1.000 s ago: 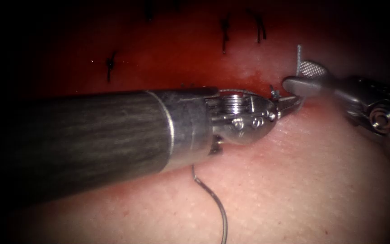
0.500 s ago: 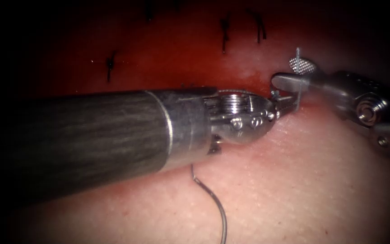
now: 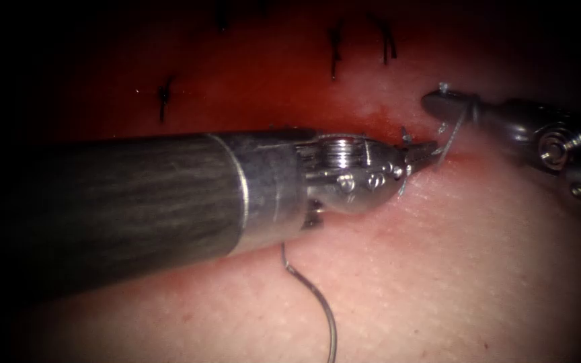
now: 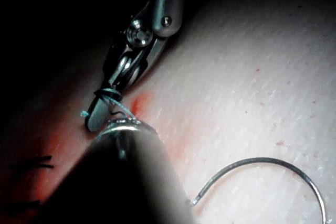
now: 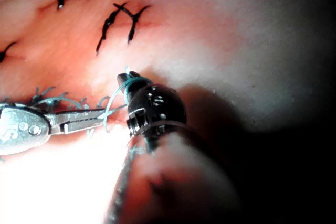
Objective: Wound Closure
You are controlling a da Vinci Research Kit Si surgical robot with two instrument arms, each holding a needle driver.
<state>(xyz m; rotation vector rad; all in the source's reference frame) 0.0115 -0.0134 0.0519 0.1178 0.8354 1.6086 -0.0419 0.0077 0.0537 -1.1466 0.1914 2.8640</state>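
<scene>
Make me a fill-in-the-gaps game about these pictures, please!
1. The needle lies free on the ___, and no pincer holds it.
2. The right pincer and the left pincer are both shut on the ___.
3. The needle's shape is ___.

Missing words: tissue; thread; curved.
</scene>
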